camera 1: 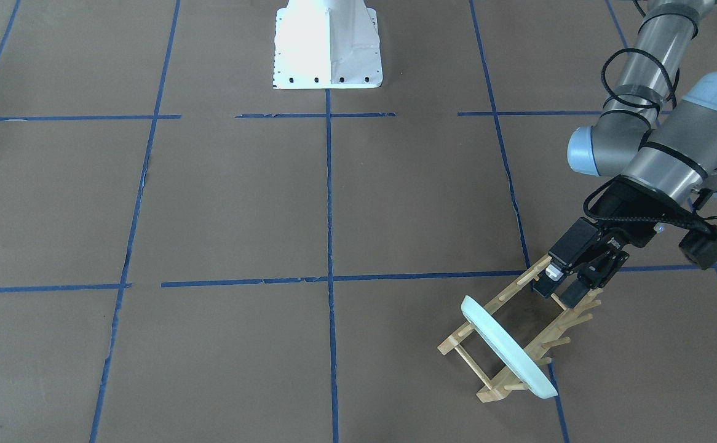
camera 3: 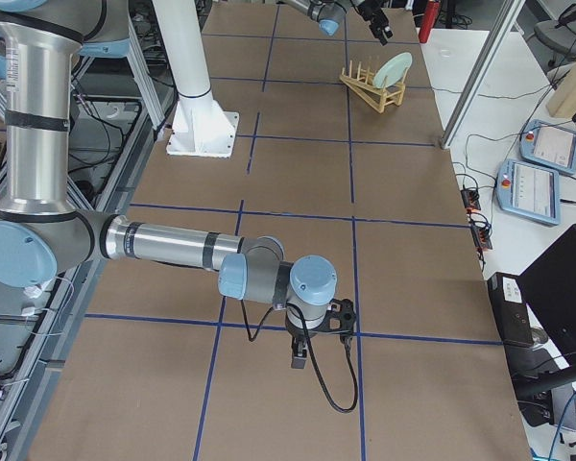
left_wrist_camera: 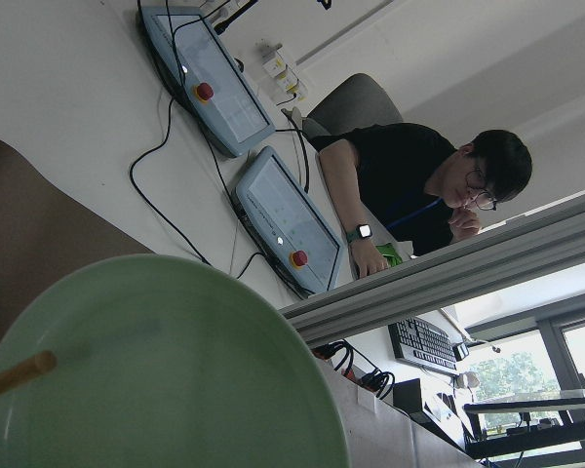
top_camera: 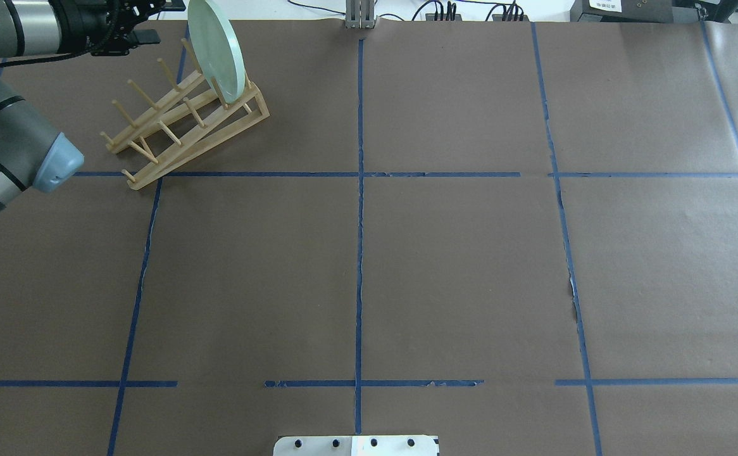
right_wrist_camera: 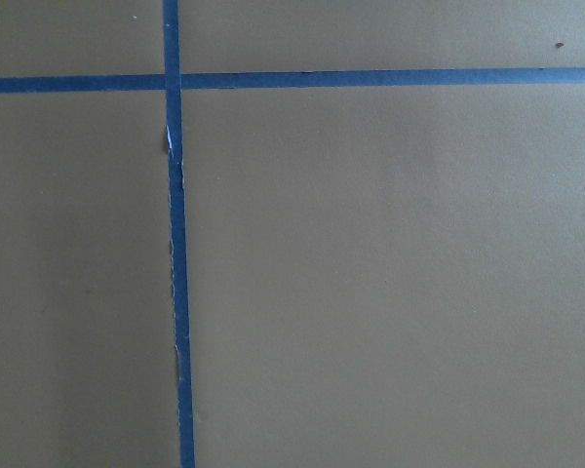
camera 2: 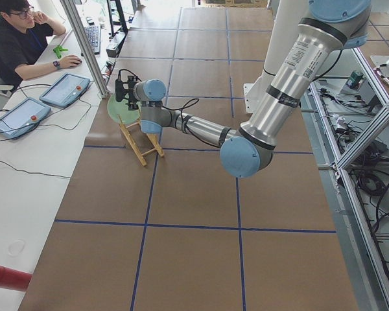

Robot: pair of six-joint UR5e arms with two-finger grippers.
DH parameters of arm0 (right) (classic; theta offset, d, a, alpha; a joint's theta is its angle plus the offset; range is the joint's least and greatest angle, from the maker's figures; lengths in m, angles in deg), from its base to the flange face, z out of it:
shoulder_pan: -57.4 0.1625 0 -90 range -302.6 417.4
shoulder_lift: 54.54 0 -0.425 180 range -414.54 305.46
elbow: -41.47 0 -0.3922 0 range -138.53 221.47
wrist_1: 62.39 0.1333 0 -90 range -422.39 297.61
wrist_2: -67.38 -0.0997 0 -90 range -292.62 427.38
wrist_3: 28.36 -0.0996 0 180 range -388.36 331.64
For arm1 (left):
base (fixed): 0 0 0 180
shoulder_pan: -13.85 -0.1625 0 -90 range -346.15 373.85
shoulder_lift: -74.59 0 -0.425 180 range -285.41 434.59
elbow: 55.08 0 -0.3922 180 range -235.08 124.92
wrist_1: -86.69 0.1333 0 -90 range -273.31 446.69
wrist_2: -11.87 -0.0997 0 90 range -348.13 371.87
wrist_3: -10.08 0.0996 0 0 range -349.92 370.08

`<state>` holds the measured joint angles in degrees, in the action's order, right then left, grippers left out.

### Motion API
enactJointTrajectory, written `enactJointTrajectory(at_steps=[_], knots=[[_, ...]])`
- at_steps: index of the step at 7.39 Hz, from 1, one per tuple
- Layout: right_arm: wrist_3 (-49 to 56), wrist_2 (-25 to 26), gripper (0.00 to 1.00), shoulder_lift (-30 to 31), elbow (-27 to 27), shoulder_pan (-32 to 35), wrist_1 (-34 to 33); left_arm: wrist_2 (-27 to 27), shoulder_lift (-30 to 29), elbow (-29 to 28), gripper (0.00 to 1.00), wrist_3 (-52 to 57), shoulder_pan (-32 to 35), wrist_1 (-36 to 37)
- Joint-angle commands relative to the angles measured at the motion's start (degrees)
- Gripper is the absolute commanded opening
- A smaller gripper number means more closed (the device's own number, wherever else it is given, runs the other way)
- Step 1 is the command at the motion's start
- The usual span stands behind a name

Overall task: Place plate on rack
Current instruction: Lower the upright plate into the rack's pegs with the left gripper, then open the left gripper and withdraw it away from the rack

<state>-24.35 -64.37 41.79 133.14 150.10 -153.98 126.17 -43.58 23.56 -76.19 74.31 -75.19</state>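
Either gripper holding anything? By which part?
Left gripper: nothing, open, clear of the plate standing in the rack. Right gripper: nothing; open or closed, cannot tell.

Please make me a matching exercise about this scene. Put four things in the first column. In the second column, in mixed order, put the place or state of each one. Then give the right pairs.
Column one
1. plate
2. rack
3. left gripper
4. right gripper

Column two
A. open, above the end of the rack that is away from the plate
B. far from the other three, over the brown table cover
C. pale green, stands on edge in the rack
D. light wood, rests on the table cover

Right pairs: 1-C, 2-D, 3-A, 4-B
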Motion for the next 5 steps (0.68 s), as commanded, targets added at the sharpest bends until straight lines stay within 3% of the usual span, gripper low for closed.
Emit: enactJointTrajectory(at_steps=[1,3,5], knots=[[0.04,0.0,1.0,0.0,0.0,-0.06,0.0,3.55,3.98,11.22,1.0,13.08,2.2,16.86],[0.04,0.0,1.0,0.0,0.0,-0.06,0.0,5.14,8.99,20.91,1.0,31.07,5.01,33.65],[0.04,0.0,1.0,0.0,0.0,-0.06,0.0,5.05,9.8,22.53,1.0,47.6,8.07,45.71]])
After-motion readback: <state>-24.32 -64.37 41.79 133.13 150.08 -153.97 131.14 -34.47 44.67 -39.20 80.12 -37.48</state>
